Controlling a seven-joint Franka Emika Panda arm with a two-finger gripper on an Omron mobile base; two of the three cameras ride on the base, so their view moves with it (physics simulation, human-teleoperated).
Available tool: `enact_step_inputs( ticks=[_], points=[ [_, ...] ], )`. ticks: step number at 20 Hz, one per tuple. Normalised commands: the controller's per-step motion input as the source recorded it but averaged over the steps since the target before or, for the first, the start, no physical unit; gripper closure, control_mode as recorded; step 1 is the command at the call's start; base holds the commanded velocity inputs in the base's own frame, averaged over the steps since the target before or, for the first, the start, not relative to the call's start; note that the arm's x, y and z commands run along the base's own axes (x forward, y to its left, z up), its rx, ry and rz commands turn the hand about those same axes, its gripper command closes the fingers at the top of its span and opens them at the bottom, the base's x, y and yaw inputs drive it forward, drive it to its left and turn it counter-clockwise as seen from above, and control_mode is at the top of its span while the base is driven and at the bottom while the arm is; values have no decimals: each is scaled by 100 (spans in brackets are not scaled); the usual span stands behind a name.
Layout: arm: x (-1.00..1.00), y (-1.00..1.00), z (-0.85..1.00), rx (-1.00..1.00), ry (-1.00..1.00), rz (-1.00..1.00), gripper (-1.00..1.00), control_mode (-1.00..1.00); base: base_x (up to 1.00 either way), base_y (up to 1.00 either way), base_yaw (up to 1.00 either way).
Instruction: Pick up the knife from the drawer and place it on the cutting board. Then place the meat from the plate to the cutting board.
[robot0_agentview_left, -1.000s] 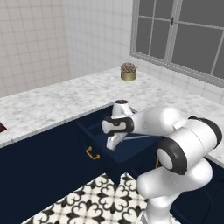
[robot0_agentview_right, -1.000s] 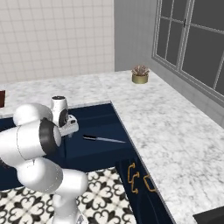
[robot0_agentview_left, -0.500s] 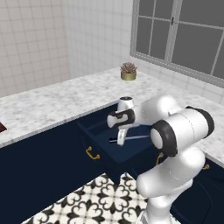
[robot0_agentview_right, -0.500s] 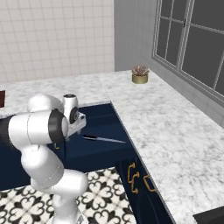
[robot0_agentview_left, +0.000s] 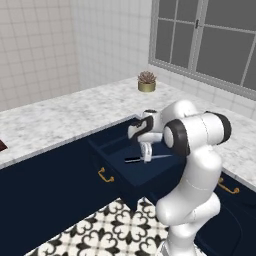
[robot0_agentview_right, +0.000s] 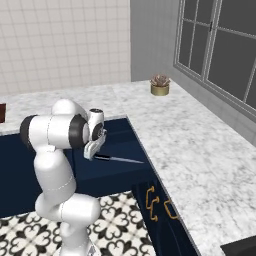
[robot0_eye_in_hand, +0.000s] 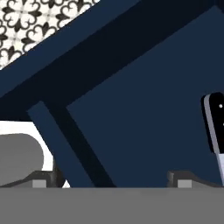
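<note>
No writing to read anywhere here: no words, labels, brand names, numbers or signs on anything in these pictures.
</note>
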Motion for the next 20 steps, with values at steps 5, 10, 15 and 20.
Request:
enact_step_inputs(
  ticks=[5, 10, 15, 20],
  points=[
    [1, -23, -13, 20, -4, 23, -100, -100, 0, 0, 0],
    [9, 0, -24, 14, -6, 7, -100, -100, 0, 0, 0],
    [49, 0, -2, 0, -4, 3, -100, -100, 0, 0, 0],
    [52, 2, -18, 0, 0, 5, -100, -100, 0, 0, 0]
  ],
)
